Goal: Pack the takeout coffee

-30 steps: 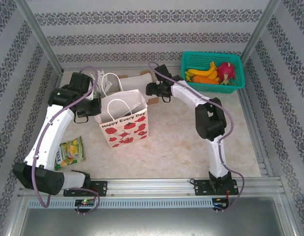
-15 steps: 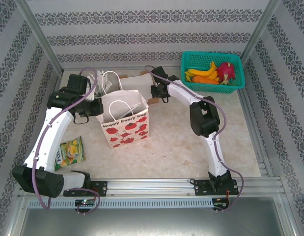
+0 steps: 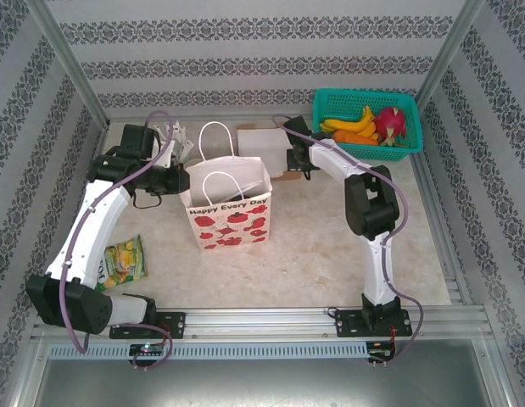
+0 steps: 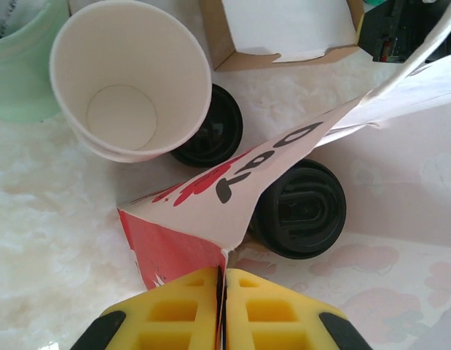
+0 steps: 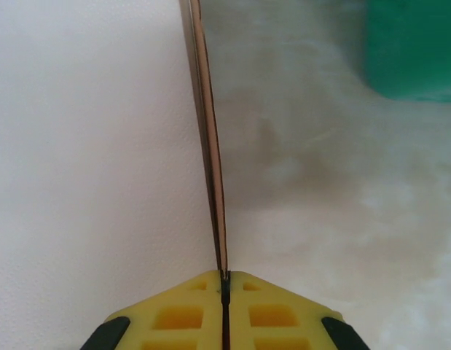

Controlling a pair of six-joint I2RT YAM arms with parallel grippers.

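Takeout coffee — partly behind bag flap

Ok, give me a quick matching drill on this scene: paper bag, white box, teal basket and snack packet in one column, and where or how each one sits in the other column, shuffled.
Things:
1. paper bag
2. white box
3. teal basket
4. snack packet

Places and states:
A. lying flat on the table beside the left arm
B. edge pinched in the right hand
C. far right corner, fruit inside
D. rim pinched in the left hand

Pairs: 1-D, 2-B, 3-C, 4-A.
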